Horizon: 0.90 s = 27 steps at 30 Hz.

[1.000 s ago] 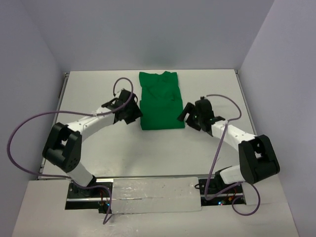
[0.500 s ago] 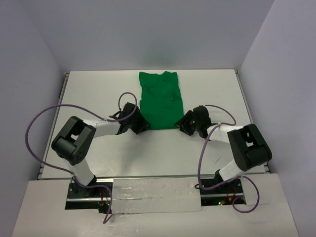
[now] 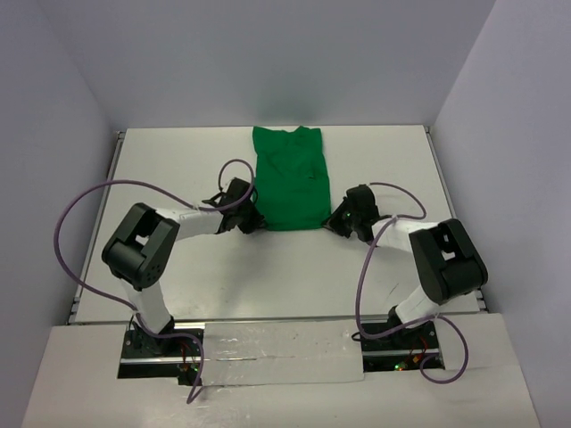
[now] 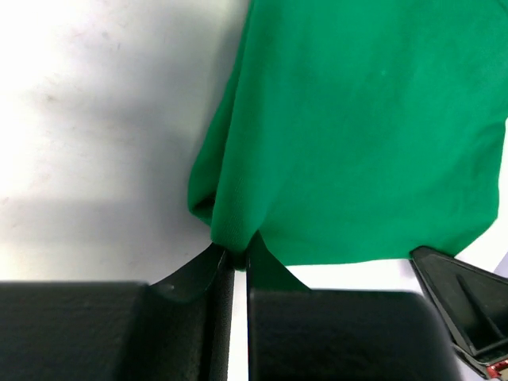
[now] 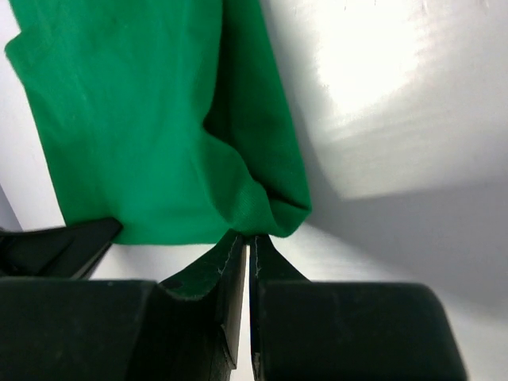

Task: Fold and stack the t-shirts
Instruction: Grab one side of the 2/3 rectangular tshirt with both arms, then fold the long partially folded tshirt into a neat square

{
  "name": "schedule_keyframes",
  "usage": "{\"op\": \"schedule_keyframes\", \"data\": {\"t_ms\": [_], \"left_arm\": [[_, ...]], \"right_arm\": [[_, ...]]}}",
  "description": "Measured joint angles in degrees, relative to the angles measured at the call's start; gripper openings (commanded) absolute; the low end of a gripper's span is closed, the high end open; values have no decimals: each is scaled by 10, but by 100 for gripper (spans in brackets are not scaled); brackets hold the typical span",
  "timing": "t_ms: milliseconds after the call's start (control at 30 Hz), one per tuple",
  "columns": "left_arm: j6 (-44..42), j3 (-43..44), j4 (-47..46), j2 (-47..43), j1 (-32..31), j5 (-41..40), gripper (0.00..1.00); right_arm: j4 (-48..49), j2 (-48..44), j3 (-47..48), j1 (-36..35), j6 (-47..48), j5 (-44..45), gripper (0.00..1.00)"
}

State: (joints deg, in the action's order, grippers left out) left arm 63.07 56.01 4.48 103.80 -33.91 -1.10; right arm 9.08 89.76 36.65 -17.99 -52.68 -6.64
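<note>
The green t-shirt (image 3: 288, 176) lies on the far middle part of the table (image 3: 169, 169), already folded into a narrow strip with the collar at the far end. The two arms hold its near edge, one at each corner, probably so that they can lift this edge together and bring it toward the collar for the next fold. The left gripper (image 4: 238, 258) is at the near left corner. Its jaws are almost together and a bunched tip of cloth is clamped in the thin slit between them. The right gripper (image 5: 248, 242) is at the near right corner, and its jaws pinch the cloth there in the same way.
</note>
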Motion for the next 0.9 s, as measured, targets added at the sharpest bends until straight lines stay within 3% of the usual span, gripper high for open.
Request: {"op": "schedule_keyframes", "data": {"t_ms": [267, 600, 767, 900], "left_arm": [[1, -109, 13, -97, -26, 15, 10], [117, -168, 138, -245, -235, -44, 10], [170, -176, 191, -306, -254, -70, 10], [182, -150, 236, -323, -251, -100, 10]], "right_arm": [[-33, -158, -87, -43, 32, -13, 9], [-174, -373, -158, -165, 10, 37, 9], [-252, -459, -160, -172, 1, 65, 9], [-292, -470, -124, -175, 9, 81, 9]]}}
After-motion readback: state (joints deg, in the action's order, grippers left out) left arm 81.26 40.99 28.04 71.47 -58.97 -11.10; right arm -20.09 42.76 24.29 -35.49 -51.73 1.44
